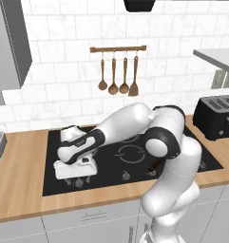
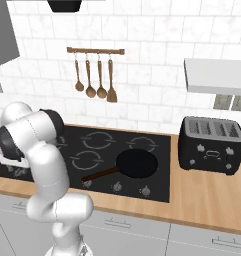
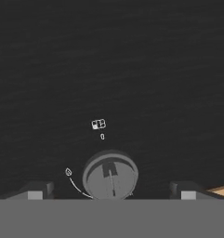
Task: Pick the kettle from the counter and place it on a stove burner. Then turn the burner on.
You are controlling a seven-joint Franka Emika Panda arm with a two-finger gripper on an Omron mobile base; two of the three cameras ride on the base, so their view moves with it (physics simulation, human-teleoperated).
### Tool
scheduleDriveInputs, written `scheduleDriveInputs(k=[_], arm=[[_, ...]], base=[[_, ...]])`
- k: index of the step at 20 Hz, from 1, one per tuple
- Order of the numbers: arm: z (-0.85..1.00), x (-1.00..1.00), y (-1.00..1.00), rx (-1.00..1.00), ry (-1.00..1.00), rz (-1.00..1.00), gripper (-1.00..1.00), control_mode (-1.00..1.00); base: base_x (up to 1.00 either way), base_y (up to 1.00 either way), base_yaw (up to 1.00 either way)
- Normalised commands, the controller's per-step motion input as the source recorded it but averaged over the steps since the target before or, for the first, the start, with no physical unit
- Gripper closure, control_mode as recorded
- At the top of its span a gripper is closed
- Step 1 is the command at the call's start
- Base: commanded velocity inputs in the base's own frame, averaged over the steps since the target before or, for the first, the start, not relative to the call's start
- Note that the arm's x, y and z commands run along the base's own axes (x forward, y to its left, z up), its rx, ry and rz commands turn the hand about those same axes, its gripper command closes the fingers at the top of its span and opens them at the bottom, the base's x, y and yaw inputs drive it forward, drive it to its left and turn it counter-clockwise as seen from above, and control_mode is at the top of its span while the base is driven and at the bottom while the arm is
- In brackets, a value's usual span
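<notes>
Two dark fingertips (image 3: 35, 190) stand wide apart at the bottom of the hand view, the gripper (image 3: 111, 193) spread and holding nothing, poised over a round grey stove knob (image 3: 110, 175) set in the black cooktop glass (image 3: 132, 69). From the left base view, the gripper (image 1: 79, 180) hangs low at the cooktop's front left corner. Farther right, a black frying pan (image 2: 136, 164) sits on the glass, then a black toaster (image 2: 211, 145) on the counter (image 2: 202, 200). I cannot make out the kettle anywhere.

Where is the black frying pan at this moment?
In the right base view, the black frying pan lies on the right part of the black cooktop, just left of the toaster.
</notes>
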Motion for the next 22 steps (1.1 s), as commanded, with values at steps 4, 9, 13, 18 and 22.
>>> scheduleDriveInputs(k=[4,9,13,18,22], arm=[[0.0,-0.07,-0.05,0.0,-0.01,-0.01,-1.0,-1.0],[0.0,0.0,0.0,0.0,0.0,0.0,-1.0,-1.0],[0.0,0.06,0.0,0.0,0.0,-0.01,-1.0,-1.0],[0.0,0.04,0.0,0.0,0.0,-0.02,-1.0,-1.0],[-0.06,0.0,0.0,0.0,-0.03,-0.01,-1.0,-1.0]], base=[[0.0,0.0,0.0],[0.0,0.0,0.0],[0.0,0.0,0.0],[0.0,0.0,0.0],[0.0,0.0,0.0]])
